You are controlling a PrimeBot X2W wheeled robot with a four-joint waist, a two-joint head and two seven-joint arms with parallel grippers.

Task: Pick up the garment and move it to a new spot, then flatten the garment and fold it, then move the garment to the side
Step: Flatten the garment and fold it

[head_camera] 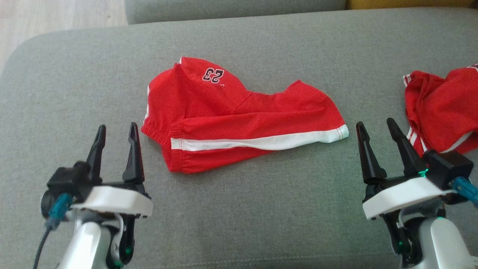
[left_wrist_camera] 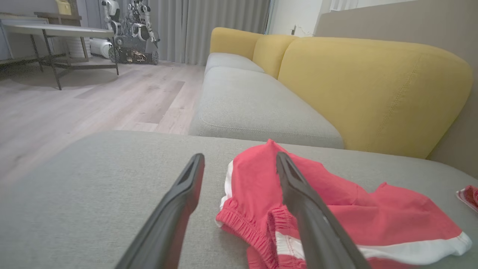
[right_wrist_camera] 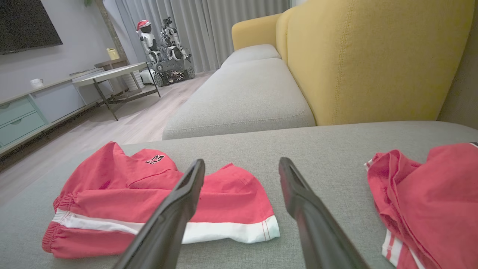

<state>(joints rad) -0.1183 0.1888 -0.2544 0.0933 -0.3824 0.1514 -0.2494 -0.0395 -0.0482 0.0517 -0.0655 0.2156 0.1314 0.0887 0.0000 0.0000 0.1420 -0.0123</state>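
Red white-striped fabric shorts (head_camera: 239,116) lie centre frame. Left hand (head_camera: 117,127) and right hand (head_camera: 374,122), lower corners, gape wide, holding nothing.

Grey sofa seat (head_camera: 261,224), yellow backrest (right_wrist_camera: 373,56), pale wood floor (left_wrist_camera: 93,97), grey curtains (left_wrist_camera: 209,26).

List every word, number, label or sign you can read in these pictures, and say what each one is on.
"23": dark numerals edged in white on the red shorts, near their far edge, upside down in the head view.
Right wrist view: the same mark shows on the shorts but is too small to read.
Other red garment: white stripes, no text to be seen.
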